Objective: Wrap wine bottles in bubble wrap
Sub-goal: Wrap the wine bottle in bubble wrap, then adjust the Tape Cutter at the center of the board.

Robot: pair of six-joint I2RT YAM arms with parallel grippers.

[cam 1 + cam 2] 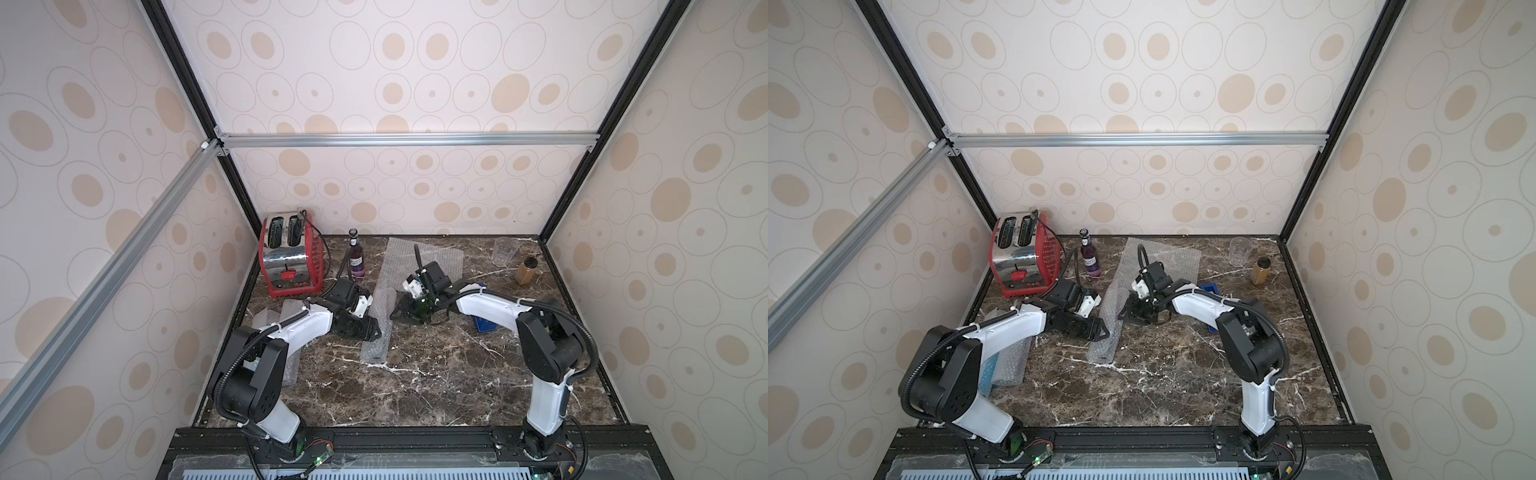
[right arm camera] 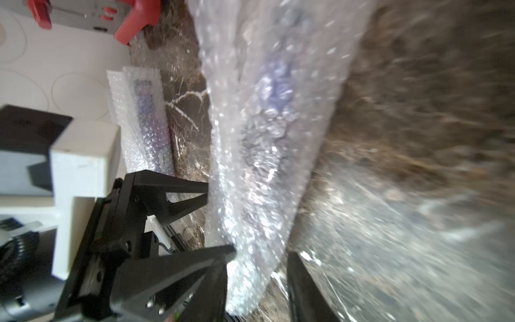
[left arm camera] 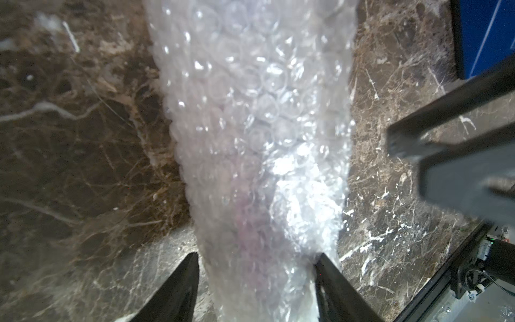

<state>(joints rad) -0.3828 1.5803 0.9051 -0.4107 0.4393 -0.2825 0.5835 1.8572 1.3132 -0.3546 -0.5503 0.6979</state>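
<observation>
Top views, both alike, show a whitish translucent bubble-wrap roll (image 1: 379, 324) lying mid-table on the dark brown marble table (image 1: 415, 386). The black left gripper (image 1: 375, 332) and black right gripper (image 1: 398, 316) meet over it from either side. Behind them, one slim glass purple bottle (image 1: 356, 258) with a dark cap stands upright and bare just beside the red-and-chrome toaster (image 1: 291, 257). A flat sheet (image 1: 401, 255) of clear bubble wrap lies spread near it, partly under the right arm's wrist. In a top view, two wrapped bundles (image 1: 1011, 365) lie beneath the left arm, a blue tint showing at the edge of one. Left wrist: the bubble-wrap roll (image 3: 250, 125) fills the frame with a faint purple shadow inside. The left gripper's fingertips (image 3: 185, 281) sit at its two sides, and whether they squeeze it or merely bracket it cannot be told. Right wrist: the right gripper (image 2: 262, 255) has its jaws parted about the roll's end, one tip standing clear of the plastic, so no clamp is apparent. A wrapped bundle (image 2: 146, 120), purple liquid and a label showing through, lies beyond. On this evidence two bottles appear done, a third is rolled and looks close to finished, and the fourth, with its sheet, is not yet begun.
</observation>
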